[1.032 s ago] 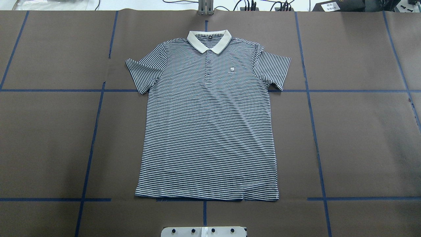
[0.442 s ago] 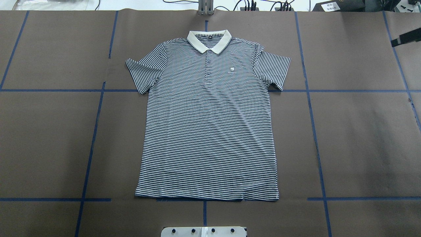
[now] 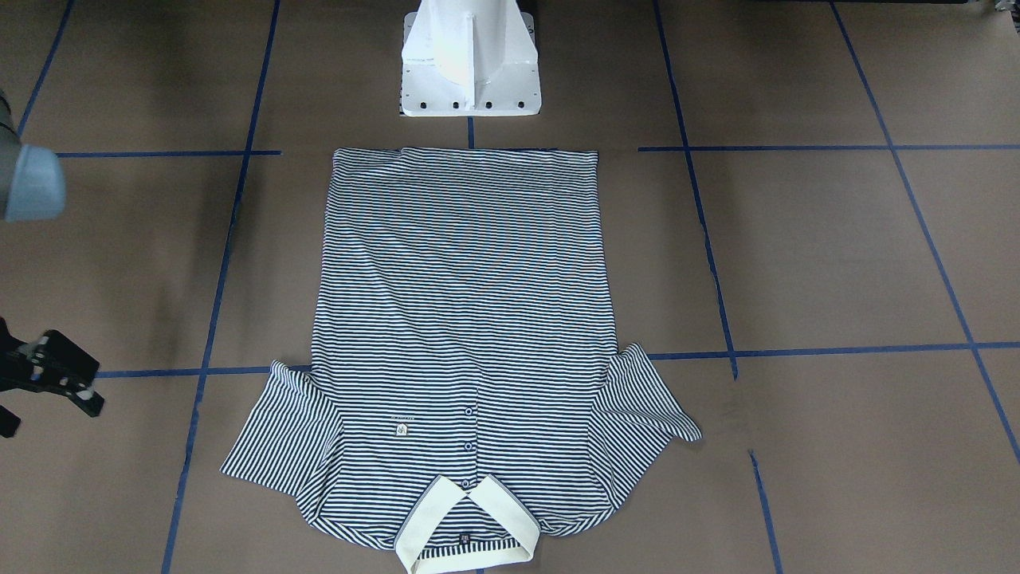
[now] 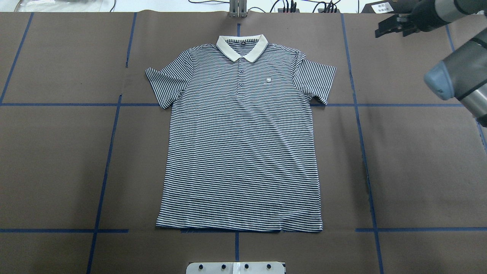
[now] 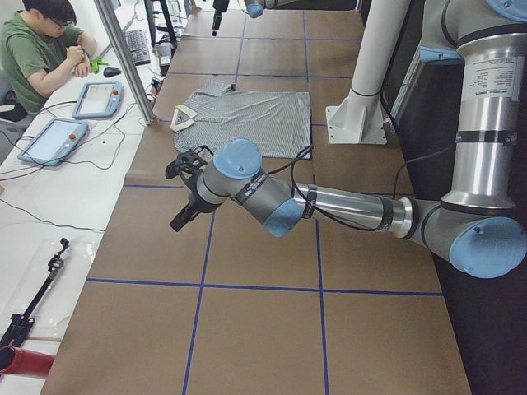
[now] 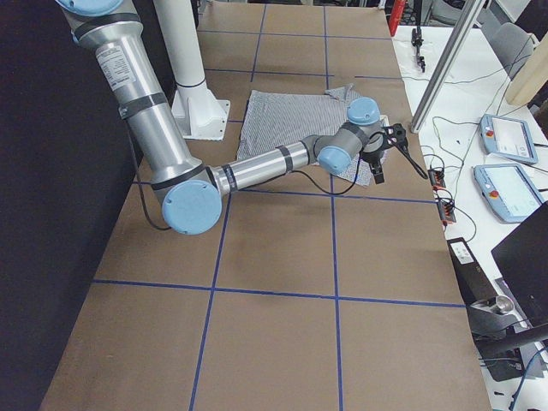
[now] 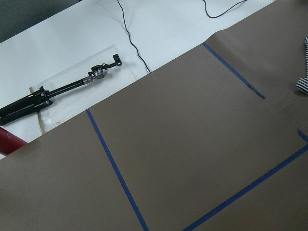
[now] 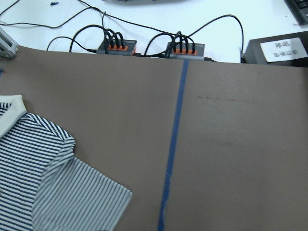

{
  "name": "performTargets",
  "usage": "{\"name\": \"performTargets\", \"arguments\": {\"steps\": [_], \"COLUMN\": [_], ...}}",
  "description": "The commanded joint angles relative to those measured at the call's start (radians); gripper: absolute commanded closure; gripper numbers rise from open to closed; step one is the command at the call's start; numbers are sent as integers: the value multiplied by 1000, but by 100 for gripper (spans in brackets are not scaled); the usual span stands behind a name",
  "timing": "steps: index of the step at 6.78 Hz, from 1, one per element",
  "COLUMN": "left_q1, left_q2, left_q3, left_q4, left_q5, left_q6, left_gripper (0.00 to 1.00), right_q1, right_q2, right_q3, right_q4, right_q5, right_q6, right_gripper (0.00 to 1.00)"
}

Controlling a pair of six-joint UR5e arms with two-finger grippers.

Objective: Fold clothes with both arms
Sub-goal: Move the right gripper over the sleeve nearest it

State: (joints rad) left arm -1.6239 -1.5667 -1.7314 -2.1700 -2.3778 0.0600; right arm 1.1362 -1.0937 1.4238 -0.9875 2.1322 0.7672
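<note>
Overhead catches only the right gripper (image 4: 383, 28), well apart from the polo shirt (image 4: 239, 144); exterior left adds the left gripper (image 5: 179, 196); cannot tell either's grip

The polo shirt (image 4: 243, 152) here is soft knit cloth, matt, and its cream collar (image 4: 242, 47) is a thicker rib. Under it the table cover (image 4: 418, 171) is brown paper, dull and faintly creased, lined with smooth blue tape (image 4: 106, 167). My right arm (image 4: 466, 68) shows brushed silver metal with a satiny light-blue plastic cap. My right gripper (image 4: 385, 27) is matt black. The pedestal (image 3: 468, 56), white painted metal, shines.
</note>
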Motion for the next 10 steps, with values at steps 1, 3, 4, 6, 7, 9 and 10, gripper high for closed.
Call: {"name": "performTargets", "arguments": {"steps": [1,3,4,6,7,9,10], "left_q1": [1,1,1,1,-1,-1,-1], "left_q2": [1,1,2,2,2,2,2], "left_q3": [0,-1,-1,-4,-2,-2,-2], "left_q4": [-1,-2,-2,-2,-2,-2,-2], "left_q5": [-29,-29,-29,-29,-29,-29,-29], "left_q6": [0,0,0,-2,0,0,0], "left_gripper": [0,0,0,0,0,0,0], "right_q1": [-80,-159,-185,-206,-213,-222,-225], "right_q2": [86,119,133,144,144,144,144], "right_q3": [-149,-233,-270,-307,-318,-329,-339], "right_q4": [108,113,116,116,116,116,116], "right_q5": [-35,-172,-193,-206,-216,-245,-247], "right_q6": [92,93,93,92,92,92,92], "right_gripper": [40,47,49,52,52,53,54]}}
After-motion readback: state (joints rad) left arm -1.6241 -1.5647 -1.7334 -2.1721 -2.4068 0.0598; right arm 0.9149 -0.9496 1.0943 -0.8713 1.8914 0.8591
